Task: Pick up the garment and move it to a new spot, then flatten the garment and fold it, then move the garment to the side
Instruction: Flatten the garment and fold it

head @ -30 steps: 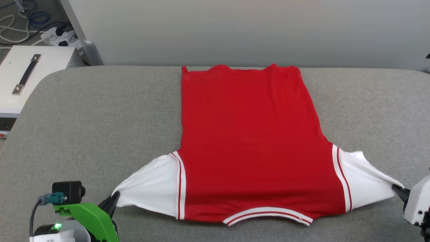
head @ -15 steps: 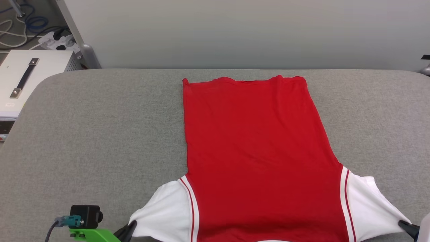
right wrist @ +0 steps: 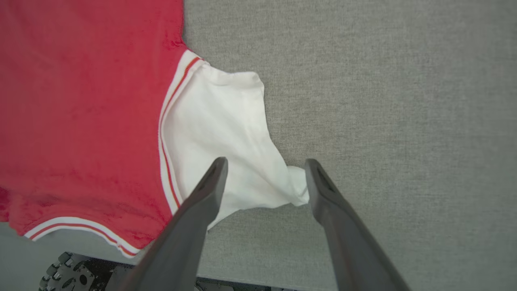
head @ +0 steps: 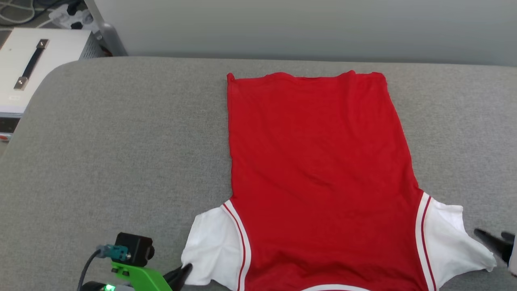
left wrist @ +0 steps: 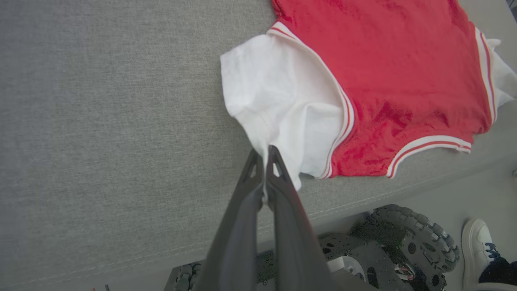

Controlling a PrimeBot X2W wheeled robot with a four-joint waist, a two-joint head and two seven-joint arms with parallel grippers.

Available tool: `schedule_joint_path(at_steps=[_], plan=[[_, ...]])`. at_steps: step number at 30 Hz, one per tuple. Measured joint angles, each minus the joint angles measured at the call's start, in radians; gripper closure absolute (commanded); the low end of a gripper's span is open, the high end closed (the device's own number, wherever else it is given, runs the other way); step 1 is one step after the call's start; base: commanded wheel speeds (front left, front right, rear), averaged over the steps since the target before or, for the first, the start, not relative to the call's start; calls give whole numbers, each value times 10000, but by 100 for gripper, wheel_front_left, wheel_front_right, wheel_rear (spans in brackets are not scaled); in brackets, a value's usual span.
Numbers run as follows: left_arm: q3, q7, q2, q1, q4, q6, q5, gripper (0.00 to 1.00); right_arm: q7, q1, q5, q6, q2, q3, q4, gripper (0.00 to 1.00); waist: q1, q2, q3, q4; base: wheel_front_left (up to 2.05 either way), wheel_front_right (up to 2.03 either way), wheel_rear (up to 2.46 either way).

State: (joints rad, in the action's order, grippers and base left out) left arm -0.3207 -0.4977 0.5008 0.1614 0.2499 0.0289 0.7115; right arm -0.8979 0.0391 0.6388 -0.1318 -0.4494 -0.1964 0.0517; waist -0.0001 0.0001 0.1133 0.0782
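The garment (head: 319,161) lies spread on the grey padded table (head: 121,141), plain red side up, hem far from me and striped collar at the near edge. My left gripper (head: 182,274) is at its white left sleeve (head: 214,242). In the left wrist view that gripper (left wrist: 265,152) is shut on the sleeve's edge (left wrist: 278,97). My right gripper (head: 496,241) stands open beside the right sleeve (head: 448,238). In the right wrist view the gripper (right wrist: 266,165) has its fingers wide apart, and the slack sleeve tip (right wrist: 297,186) lies on the table between them, free.
A white box with a dark handle (head: 36,68) and a power strip (head: 72,18) stand off the table's far left corner, with a pale wall behind. Below the near edge are my wheeled base (left wrist: 404,246) and a person's shoe (left wrist: 478,246).
My right gripper has opened and let go of the right sleeve, which has gone slack. The left gripper keeps its hold. The head camera has shifted.
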Motion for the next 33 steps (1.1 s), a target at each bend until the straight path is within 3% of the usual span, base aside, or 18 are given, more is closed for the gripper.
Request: schedule_joint_path(at_steps=[7,8,16,24,33], plan=[[-385,-500,-33,-631,1427,178,-171,100,-1768,-3142,23,0,-382,35,621,0,0,0,1422,460,0,0,0],[-552,-499,-134,-1132,1576,90,-353,100,-2426,-4486,-173,2,-523,178,493,0,1,0,1962,675,0,0,0],[-1053,-115,-499,-2117,1695,-136,-1225,100,-3835,-8257,-1325,0,-593,201,-825,0,2,0,3416,1458,0,0,0],[-1613,153,-1012,-2779,1423,-602,-1225,100,-4086,-10212,-2656,2,-1114,834,-2295,0,3,0,4442,2581,0,0,0],[-1900,481,-1313,-2908,1060,-794,-1195,100,-3799,-10800,-3076,2,-1337,976,-3386,0,3,0,5159,3636,0,0,0]])
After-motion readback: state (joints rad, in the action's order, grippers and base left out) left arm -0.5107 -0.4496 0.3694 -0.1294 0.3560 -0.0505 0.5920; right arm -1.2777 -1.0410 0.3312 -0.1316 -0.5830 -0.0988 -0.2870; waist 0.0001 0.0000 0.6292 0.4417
